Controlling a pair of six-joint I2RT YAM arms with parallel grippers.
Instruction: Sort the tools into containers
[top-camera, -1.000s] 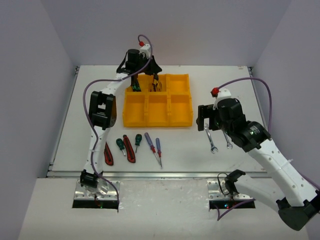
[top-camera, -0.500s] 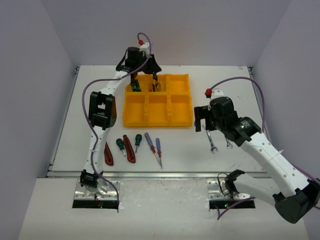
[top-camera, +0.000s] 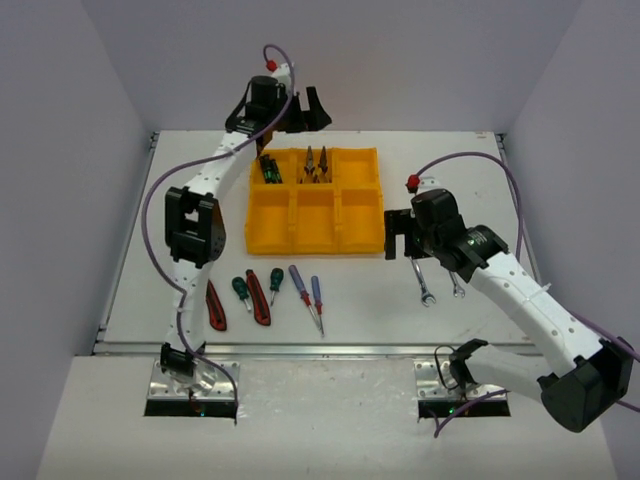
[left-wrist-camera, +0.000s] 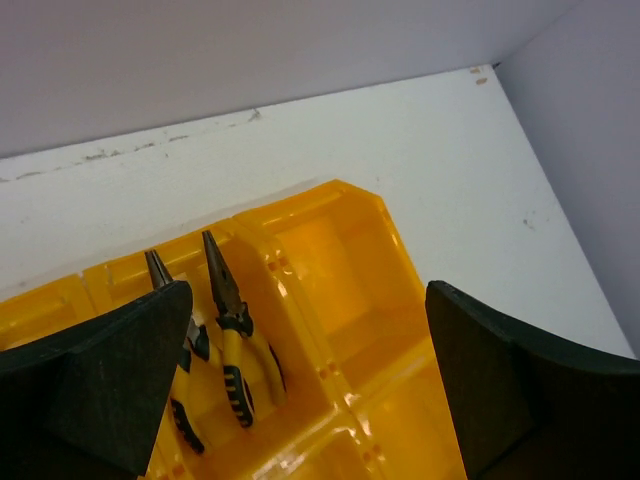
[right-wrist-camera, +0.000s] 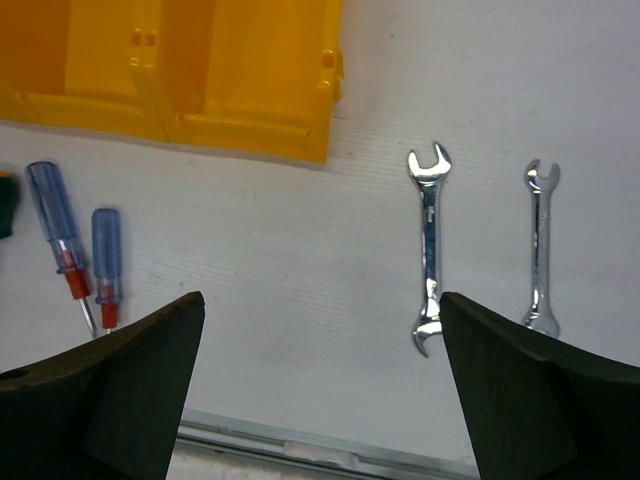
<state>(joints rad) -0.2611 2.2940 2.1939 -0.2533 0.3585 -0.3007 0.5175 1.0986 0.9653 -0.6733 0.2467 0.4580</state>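
Note:
The yellow tray of containers (top-camera: 316, 246) sits mid-table. Two yellow-handled pliers (top-camera: 315, 165) lie in its back middle compartment, slim dark green drivers (top-camera: 269, 168) in the back left one. My left gripper (top-camera: 303, 108) hangs open above the tray's far edge, nothing between its fingers; its wrist view looks down on the pliers (left-wrist-camera: 236, 345) and the tray rim (left-wrist-camera: 345, 190). My right gripper (top-camera: 400, 240) is open by the tray's right front corner, high above two silver wrenches (top-camera: 426, 283) on the table. The wrenches (right-wrist-camera: 428, 250) lie ahead of its fingers.
Near the front left lie two red-black knives (top-camera: 259, 297), two green-handled screwdrivers (top-camera: 240, 290) and two purple-handled screwdrivers (top-camera: 300, 285), side by side. The purple screwdrivers (right-wrist-camera: 60, 228) also show left in the right wrist view. The table's metal front edge (right-wrist-camera: 300, 450) runs just below.
My left gripper opened, left the pliers in the back middle compartment, and rose back over the tray's far edge. The right arm shifted left toward the tray's corner.

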